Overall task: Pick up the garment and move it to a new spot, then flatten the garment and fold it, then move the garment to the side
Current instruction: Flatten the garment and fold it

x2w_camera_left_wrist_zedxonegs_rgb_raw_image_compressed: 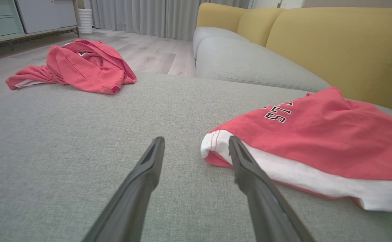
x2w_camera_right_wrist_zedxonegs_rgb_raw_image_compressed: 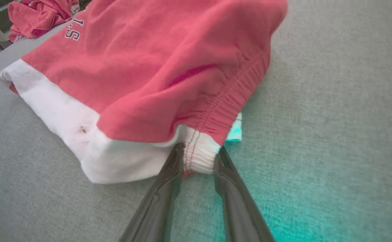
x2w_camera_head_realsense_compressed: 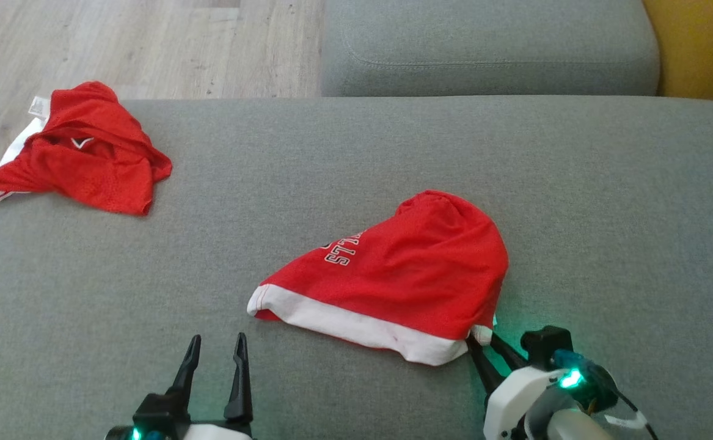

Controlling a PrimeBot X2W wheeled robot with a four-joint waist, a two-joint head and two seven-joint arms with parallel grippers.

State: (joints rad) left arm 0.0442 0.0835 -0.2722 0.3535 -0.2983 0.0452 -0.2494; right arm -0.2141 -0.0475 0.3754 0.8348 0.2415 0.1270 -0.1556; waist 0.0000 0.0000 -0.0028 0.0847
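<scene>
The garment [x2w_camera_head_realsense_compressed: 405, 269] is a pair of red shorts with a white hem band and white lettering, lying bunched on the grey seat cushion [x2w_camera_head_realsense_compressed: 332, 153]. My right gripper [x2w_camera_head_realsense_compressed: 483, 339] is at its near right corner. In the right wrist view the two fingers of the right gripper [x2w_camera_right_wrist_zedxonegs_rgb_raw_image_compressed: 199, 154] press on either side of the white elastic corner of the garment [x2w_camera_right_wrist_zedxonegs_rgb_raw_image_compressed: 148, 67]. My left gripper [x2w_camera_head_realsense_compressed: 219, 339] stands open on the cushion, left of the white hem. In the left wrist view the left gripper [x2w_camera_left_wrist_zedxonegs_rgb_raw_image_compressed: 196, 139] has nothing between its fingers, and the garment [x2w_camera_left_wrist_zedxonegs_rgb_raw_image_compressed: 316, 141] begins just beside the right finger.
A second crumpled red garment [x2w_camera_head_realsense_compressed: 81, 153] lies at the cushion's far left corner, partly over the edge. Another grey cushion [x2w_camera_head_realsense_compressed: 490, 49] sits behind, with a yellow backrest [x2w_camera_left_wrist_zedxonegs_rgb_raw_image_compressed: 333, 43] to the right. Wooden floor [x2w_camera_head_realsense_compressed: 118, 43] lies beyond the left edge.
</scene>
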